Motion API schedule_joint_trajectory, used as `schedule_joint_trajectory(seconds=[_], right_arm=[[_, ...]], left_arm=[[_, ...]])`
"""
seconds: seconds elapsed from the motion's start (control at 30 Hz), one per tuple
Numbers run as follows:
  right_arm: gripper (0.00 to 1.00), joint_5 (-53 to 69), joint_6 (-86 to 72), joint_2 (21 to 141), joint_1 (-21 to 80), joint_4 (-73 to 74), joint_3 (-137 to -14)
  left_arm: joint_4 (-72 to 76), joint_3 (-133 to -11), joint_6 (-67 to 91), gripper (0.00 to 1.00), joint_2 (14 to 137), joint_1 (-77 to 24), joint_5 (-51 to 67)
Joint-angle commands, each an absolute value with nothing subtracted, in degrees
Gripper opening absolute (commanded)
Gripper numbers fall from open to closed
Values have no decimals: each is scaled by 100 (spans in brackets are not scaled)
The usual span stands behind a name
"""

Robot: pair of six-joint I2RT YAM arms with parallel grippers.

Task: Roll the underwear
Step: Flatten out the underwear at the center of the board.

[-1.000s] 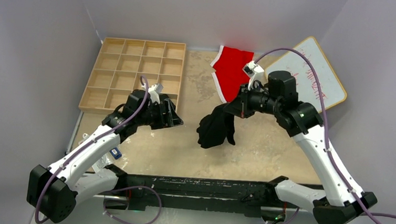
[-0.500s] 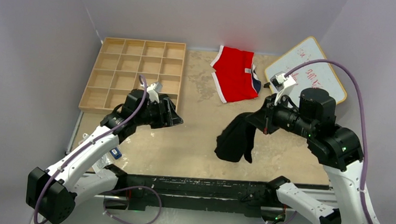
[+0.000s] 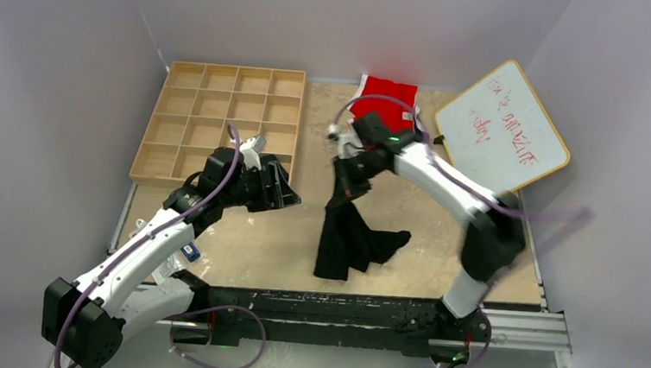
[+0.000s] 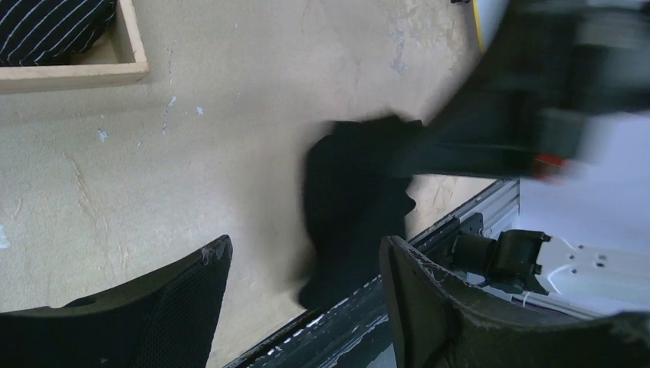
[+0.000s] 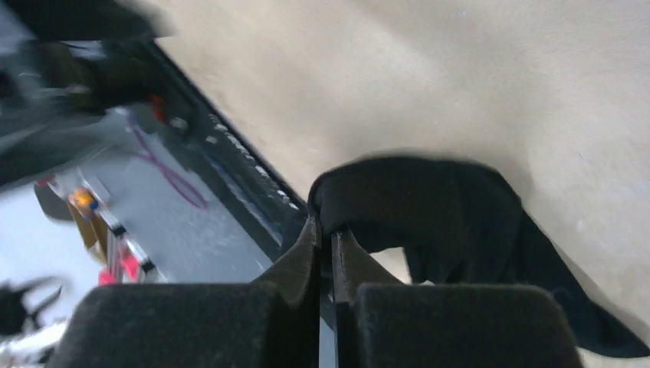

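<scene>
Right gripper (image 5: 326, 221), outstretched above table (image 3: 283, 242), tight on dangling underwear (image 3: 348, 238).

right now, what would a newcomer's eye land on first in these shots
First, the black underwear hanging in the centre, pinched at its top by the shut right gripper. Next come the red briefs at the back, partly behind that arm, and the whiteboard with red writing at the far right. The left gripper hovers open and empty beside the wooden grid tray on the left.
</scene>
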State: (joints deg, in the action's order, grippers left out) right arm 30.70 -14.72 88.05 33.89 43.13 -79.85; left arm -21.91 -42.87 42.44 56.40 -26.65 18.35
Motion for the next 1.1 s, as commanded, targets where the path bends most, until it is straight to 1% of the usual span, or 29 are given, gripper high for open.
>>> schedule_joint_trajectory(seconds=[0.0, 0.03, 0.07, 0.13, 0.17, 0.2, 0.27, 0.3, 0.47, 0.53, 0.63, 0.7, 0.77, 0.93, 1.03, 1.07], right_arm=[[15, 2844, -628, 11150, 3984, 4959, -9827], [24, 2850, -516, 11663, 3992, 5316, -10429], [30, 2658, -447, 11963, 3968, 5489, -10961], [50, 2294, -533, 12045, 3803, 5233, -11382], [56, 2320, -579, 11933, 3721, 5116, -11374], [58, 2382, -633, 11717, 3575, 4899, -11256], [60, 2318, -684, 11175, 3426, 4624, -10714], [60, 2123, -694, 10819, 3406, 4469, -10176], [78, 722, -1468, 8910, 3208, 3575, -7634], [81, 480, -1847, 8364, 2924, 3306, -6750], [82, 618, -2141, 7868, 2453, 2848, -5785], [79, 1040, -2146, 7855, 2228, 2684, -5479], [76, 1427, -2142, 8021, 2129, 2549, -5348], [65, 1575, -2155, 8765, 2068, 2584, -5403], [58, 1744, -2174, 8854, 2065, 2484, -5352], [57, 1736, -2200, 8870, 2065, 2514, -5351]], left_arm=[[-2095, -4227, 4296, 68, 5368, -2672, 1770], [-2146, -4238, 4274, 68, 5358, -2672, 1756], [-2229, -4267, 4245, 69, 5353, -2672, 1740], [-2403, -4336, 4168, 68, 5303, -2672, 1663], [-2504, -4360, 4126, 69, 5279, -2672, 1604], [-2580, -4367, 4092, 69, 5216, -2672, 1534], [-2653, -4311, 4034, 70, 5145, -2672, 1455], [-2631, -4267, 4000, 71, 5154, -2672, 1462], [-2151, -4095, 3830, 72, 5652, -2671, 1998], [-1931, -4131, 3720, 72, 5975, -2680, 2222], [-1668, -4282, 3521, 72, 6541, -2685, 2400], [-1716, -4552, 3350, 72, 7009, -2710, 2410], [-1804, -4819, 3227, 72, 7446, -2744, 2260], [-1936, -5445, 2950, 72, 8348, -2799, 2260], [-1962, -5662, 2856, 72, 8748, -2857, 2363], [-1992, -5722, 2849, 71, 8864, -2878, 2349]])
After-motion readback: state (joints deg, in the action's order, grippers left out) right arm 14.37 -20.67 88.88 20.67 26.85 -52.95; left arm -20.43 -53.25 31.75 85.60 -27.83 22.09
